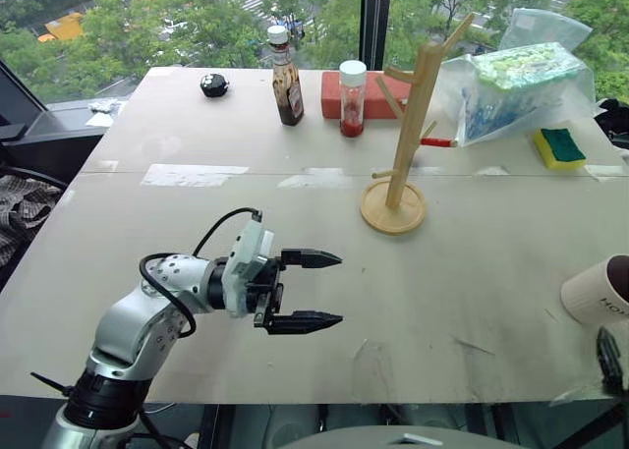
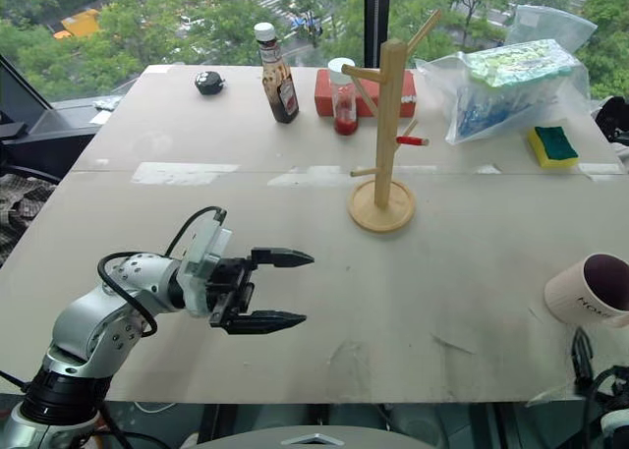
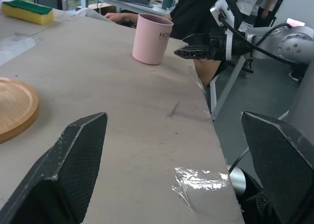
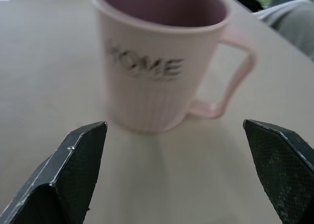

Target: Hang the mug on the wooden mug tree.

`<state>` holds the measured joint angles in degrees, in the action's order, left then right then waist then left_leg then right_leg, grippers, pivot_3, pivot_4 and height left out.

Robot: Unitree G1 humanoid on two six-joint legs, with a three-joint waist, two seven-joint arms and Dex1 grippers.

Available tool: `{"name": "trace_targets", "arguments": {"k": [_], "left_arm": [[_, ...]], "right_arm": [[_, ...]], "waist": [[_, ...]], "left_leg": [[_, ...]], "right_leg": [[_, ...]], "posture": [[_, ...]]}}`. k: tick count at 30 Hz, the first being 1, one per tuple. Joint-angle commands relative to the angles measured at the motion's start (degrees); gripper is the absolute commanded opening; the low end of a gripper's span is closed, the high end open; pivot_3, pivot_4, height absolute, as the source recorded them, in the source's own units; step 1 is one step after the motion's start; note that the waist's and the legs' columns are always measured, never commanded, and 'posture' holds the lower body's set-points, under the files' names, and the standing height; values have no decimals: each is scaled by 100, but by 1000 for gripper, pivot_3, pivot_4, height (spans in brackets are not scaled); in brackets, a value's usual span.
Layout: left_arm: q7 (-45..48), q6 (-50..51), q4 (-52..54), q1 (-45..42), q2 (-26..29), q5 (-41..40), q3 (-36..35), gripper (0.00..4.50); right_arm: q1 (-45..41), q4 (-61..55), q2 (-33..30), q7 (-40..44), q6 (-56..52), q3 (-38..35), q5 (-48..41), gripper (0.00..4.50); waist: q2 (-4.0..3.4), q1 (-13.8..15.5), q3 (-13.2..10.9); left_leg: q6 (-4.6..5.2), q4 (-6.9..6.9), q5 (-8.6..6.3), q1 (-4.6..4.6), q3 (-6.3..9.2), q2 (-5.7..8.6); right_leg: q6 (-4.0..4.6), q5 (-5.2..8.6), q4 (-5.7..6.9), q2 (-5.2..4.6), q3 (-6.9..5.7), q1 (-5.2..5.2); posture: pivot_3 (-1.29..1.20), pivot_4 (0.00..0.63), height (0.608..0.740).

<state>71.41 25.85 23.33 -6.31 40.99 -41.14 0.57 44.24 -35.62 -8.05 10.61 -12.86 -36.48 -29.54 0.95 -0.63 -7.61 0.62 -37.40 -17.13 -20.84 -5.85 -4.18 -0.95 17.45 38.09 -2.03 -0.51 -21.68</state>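
Observation:
The mug [image 4: 157, 72], pale cream-pink with dark "HOME" lettering and a dark inside, stands upright near the table's right front corner [image 1: 598, 292]. Its handle sticks out to one side in the right wrist view. My right gripper [image 4: 174, 123] is open just short of the mug, with nothing between its fingers. One black finger [image 1: 609, 359] shows below the mug in the left eye view. The wooden mug tree [image 1: 408, 125] stands upright on its round base at the table's middle right, its pegs bare. My left gripper [image 1: 339, 290] hangs open and empty over the front left, pointing right.
At the back stand a brown sauce bottle [image 1: 286, 76], a red-filled jar [image 1: 351, 97], a red block [image 1: 371, 93] and a small black object [image 1: 213, 84]. A plastic bag [image 1: 521, 85] and a yellow-green sponge [image 1: 559, 147] lie back right. A person in dark clothes [image 3: 196, 8] is beyond the table's right edge.

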Motion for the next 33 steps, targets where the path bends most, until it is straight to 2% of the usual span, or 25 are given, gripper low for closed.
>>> {"name": "trace_targets", "arguments": {"k": [1, 9, 12, 14, 15, 16, 23, 33], "left_arm": [[44, -171, 44, -56, -36, 37, -25, 4453], [-119, -223, 125, -15, -92, 81, -51, 4453], [-267, -136, 242, -57, -104, 43, -46, 4500], [-307, -120, 281, -37, -87, 24, -54, 4500], [-324, -122, 298, -20, -81, 25, -54, 4500], [-329, -127, 310, 3, -69, 23, -65, 4500], [-475, 29, 477, -28, -3, -83, -105, 4500], [-632, 231, 580, -187, 17, -173, -132, 4500]], "right_arm": [[-153, -151, -86, -380, -326, -298, -243, 4500], [-473, -304, -232, -820, -820, -338, -272, 4500], [-561, -187, -329, -885, -922, -458, -288, 3744], [-570, -98, -366, -822, -938, -515, -310, 2829], [-580, -46, -390, -798, -951, -545, -315, 2229], [-590, 10, -411, -780, -949, -567, -299, 1911], [-850, 388, -510, -645, -870, -517, -237, 1911], [-1707, 1684, -923, -379, -640, -462, 111, 1911]], "waist": [[-1, 3, 0], [-1, -6, 0], [-1, -4, 0], [-1, -2, 0], [-1, -1, 0], [-1, -1, 0], [-1, -8, 0], [-2, -5, 1]], "left_leg": [[0, 0, 0, -1, 0, 0], [0, 2, 0, -2, 0, 1], [0, 0, 0, 0, -2, 1], [0, 0, 0, 0, -2, 1], [0, 1, 0, -1, -1, 1], [0, 1, 0, -1, -1, 1], [0, 0, 0, -1, -4, 2], [1, 0, 0, 0, -5, 6]], "right_leg": [[0, 0, 0, 1, 0, -1], [-3, -1, -1, 1, 1, -2], [-3, -1, 1, 2, 4, -2], [-4, -1, 1, 4, 4, -2], [-4, -1, 1, 7, 4, -2], [-4, -1, 0, 9, 4, -2], [-5, -1, 0, 10, 5, -2], [-5, -2, 1, 19, 8, -2]], "posture": [[0, 150, 740], [0, 150, 740], [0, 150, 740], [0, 150, 740], [0, 150, 740], [0, 150, 740], [0, 150, 740], [0, 150, 740]]}}
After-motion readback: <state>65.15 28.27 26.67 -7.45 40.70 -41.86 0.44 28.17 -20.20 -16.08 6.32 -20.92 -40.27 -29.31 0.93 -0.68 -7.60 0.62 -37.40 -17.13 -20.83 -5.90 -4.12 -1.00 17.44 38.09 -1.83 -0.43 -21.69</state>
